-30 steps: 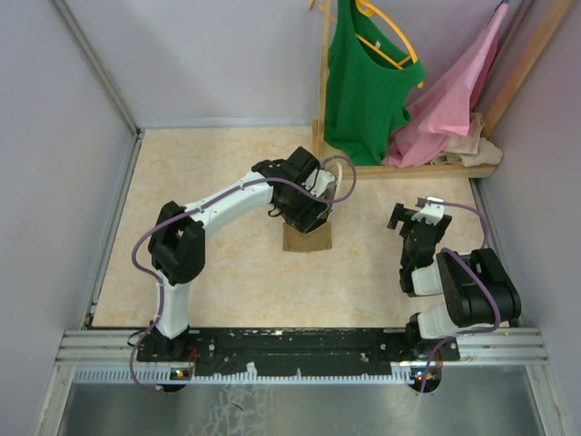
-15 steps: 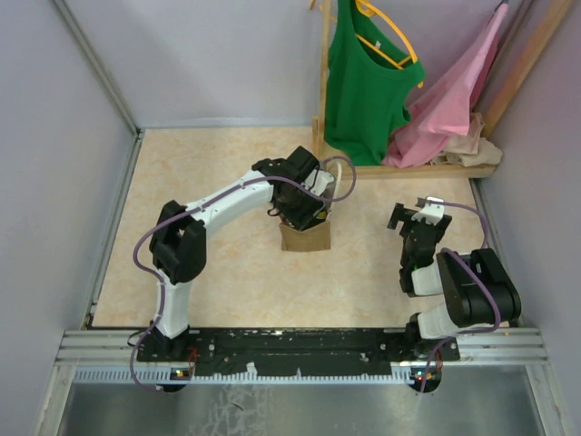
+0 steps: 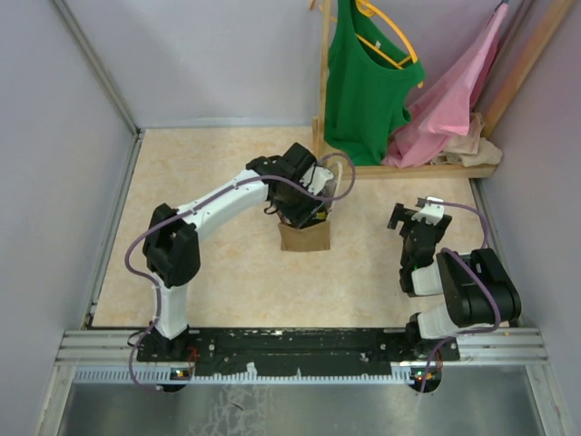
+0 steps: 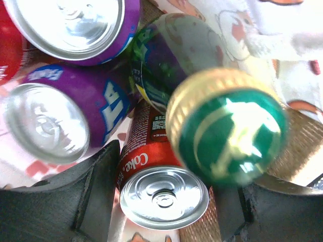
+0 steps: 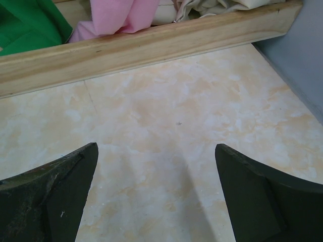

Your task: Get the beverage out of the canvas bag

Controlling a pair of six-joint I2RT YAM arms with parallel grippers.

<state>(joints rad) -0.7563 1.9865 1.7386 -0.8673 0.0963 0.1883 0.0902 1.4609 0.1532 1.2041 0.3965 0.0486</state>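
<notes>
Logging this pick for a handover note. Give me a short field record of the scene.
canvas bag: upright on table
left claw: inside bag, fingers flanking Coke can, grip unclear
also in bag: two purple cans, green-capped bottle
right claw: open, empty, over table
task: no beverage out yet
</notes>
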